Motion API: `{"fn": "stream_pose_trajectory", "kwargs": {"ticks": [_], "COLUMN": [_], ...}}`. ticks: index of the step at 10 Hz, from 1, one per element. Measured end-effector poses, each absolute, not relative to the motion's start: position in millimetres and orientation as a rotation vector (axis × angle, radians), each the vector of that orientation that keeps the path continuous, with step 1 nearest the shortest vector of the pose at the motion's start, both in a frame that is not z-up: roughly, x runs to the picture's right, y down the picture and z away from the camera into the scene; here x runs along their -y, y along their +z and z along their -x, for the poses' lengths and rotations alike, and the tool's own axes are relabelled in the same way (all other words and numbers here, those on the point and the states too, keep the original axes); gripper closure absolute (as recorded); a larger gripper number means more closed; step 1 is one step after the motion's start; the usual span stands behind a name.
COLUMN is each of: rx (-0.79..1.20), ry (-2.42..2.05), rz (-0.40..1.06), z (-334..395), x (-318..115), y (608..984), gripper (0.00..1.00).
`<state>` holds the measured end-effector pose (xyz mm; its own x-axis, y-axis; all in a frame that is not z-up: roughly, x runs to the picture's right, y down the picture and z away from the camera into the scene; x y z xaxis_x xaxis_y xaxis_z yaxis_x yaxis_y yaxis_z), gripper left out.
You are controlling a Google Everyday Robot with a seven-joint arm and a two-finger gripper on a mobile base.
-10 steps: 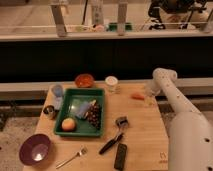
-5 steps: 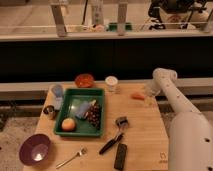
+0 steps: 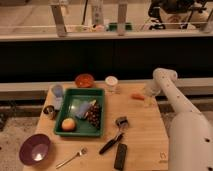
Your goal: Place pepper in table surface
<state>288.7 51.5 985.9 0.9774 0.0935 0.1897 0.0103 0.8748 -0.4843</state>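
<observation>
The pepper (image 3: 137,96), small, slender and orange-red, lies near the far right edge of the light wooden table surface (image 3: 142,132). My gripper (image 3: 148,98) is at the end of the white arm, right beside the pepper on its right, low over the tabletop.
A green tray (image 3: 80,112) holds a round orange fruit (image 3: 68,124), grapes and a blue item. An orange-red bowl (image 3: 84,80) and white cup (image 3: 111,83) stand at the back. A purple bowl (image 3: 34,149), fork (image 3: 71,157), black-handled tool (image 3: 114,139) and dark block (image 3: 120,156) lie in front.
</observation>
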Motion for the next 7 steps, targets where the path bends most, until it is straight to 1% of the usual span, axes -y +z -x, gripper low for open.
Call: {"fn": "stream_pose_trajectory", "kwargs": {"ticks": [1, 2, 3, 4, 6, 7], "rx": [0.21, 0.209, 0.207, 0.205, 0.164, 0.135], "ry": [0.045, 0.047, 0.044, 0.047, 0.086, 0.111], "rz": [0.504, 0.5, 0.503, 0.495, 0.458, 0.448], "z": [-290, -291, -292, -290, -302, -311], "x": [-52, -50, -53, -52, -62, -73], "y": [985, 985, 986, 984, 972, 963], "gripper": [0.57, 0.52, 0.5, 0.54, 0.71, 0.83]}}
